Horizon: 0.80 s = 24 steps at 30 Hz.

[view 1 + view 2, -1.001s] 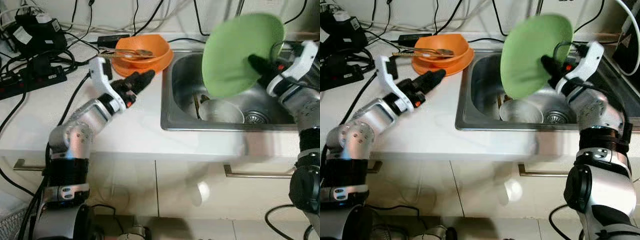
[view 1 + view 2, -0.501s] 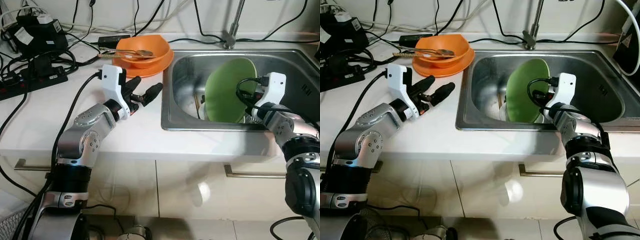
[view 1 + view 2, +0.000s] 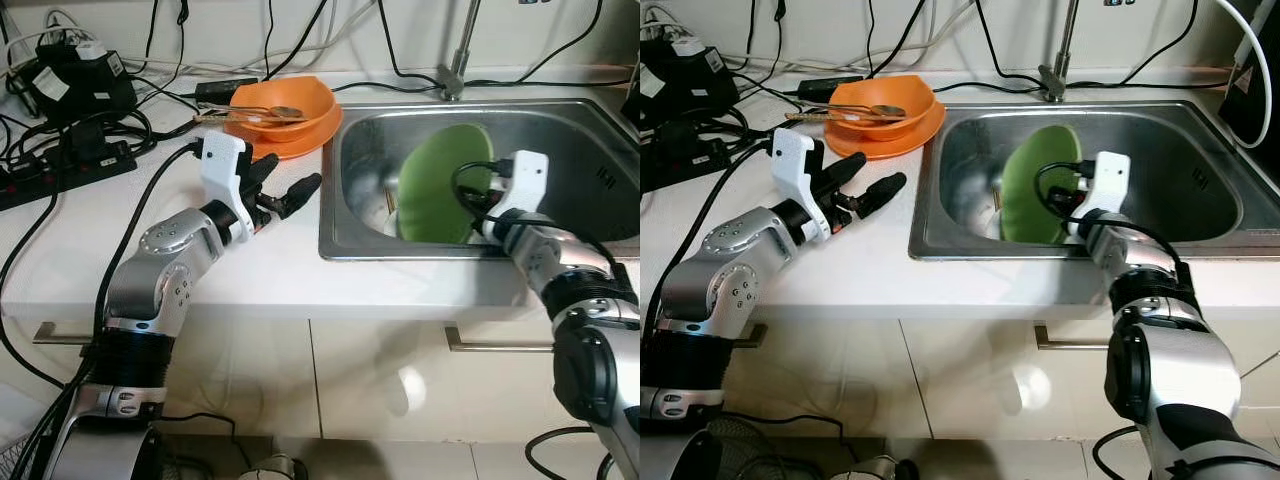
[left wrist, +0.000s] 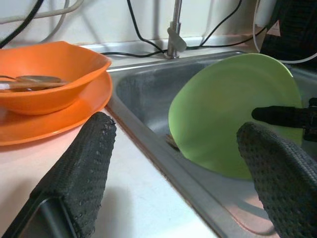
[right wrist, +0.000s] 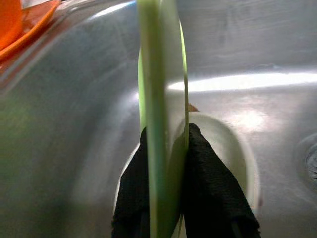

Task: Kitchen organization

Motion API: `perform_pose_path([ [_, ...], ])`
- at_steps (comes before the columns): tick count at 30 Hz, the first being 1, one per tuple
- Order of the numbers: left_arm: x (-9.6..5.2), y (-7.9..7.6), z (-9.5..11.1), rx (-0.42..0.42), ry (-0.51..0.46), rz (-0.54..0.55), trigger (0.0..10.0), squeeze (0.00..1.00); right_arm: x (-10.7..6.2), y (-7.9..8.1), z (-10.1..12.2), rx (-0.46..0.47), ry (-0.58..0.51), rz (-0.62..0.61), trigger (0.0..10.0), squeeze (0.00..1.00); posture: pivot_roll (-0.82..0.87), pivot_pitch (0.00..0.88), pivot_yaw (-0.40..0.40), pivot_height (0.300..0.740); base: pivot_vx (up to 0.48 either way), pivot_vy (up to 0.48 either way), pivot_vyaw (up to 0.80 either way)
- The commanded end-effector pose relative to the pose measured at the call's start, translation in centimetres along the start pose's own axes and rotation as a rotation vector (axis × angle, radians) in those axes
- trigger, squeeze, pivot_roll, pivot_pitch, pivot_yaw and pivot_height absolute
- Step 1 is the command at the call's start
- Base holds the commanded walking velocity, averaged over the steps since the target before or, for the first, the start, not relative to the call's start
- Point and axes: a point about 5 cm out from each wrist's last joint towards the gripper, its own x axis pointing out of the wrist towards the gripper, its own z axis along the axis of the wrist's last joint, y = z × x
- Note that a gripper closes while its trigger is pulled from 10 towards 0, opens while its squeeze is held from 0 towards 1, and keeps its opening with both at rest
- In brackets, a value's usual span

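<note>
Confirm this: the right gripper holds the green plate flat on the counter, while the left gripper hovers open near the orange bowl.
Not quite. The right gripper holds the green plate on edge inside the sink, not flat on the counter, as the right wrist view shows. The left gripper does hover open near the orange bowl.

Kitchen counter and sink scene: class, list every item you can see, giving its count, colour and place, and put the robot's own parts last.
Green plate: one, green, on edge inside the sink.
Sink: one, steel, set in the counter.
Tap: one, metal, behind the sink.
Orange bowl: one, orange, on an orange plate beside the sink.
Spoon: one, metal, in the orange bowl.
Cables: several, black, on the counter's left.
Right gripper: black fingers shut on the green plate.
Left gripper: black fingers open, above the counter.
</note>
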Motion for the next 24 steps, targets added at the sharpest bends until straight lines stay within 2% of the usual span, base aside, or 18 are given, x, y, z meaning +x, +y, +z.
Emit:
perform_pose_path([
  [1,-0.1,0.3,0.3,0.034,0.002,-0.001,10.0,0.0,0.2,0.4,0.2,-0.027,0.005,-0.002,10.0,0.0,0.13,0.016,0.094,0.74,0.0,0.0,0.0],
  [5,-0.1,0.5,0.4,0.04,0.002,0.013,10.0,0.0,0.2,0.4,0.2,-0.018,0.009,0.003,10.0,0.0,0.13,0.015,0.09,0.74,0.0,0.0,0.0],
  [6,-0.1,0.6,0.3,0.042,0.006,0.02,10.0,0.0,0.2,0.3,0.2,-0.015,0.012,-0.001,10.0,1.0,0.13,0.012,0.089,0.74,0.0,0.0,0.0],
  [14,0.2,0.6,0.2,0.048,0.016,0.025,10.0,0.0,0.1,0.0,0.3,-0.045,0.026,-0.009,10.0,1.0,0.12,0.021,0.086,0.74,0.0,0.0,0.0],
  [24,0.4,1.1,0.8,0.056,-0.004,0.045,10.0,0.0,-0.5,-1.5,1.3,-0.055,0.002,-0.056,10.0,1.0,0.12,0.024,0.076,0.74,0.0,0.0,0.0],
])
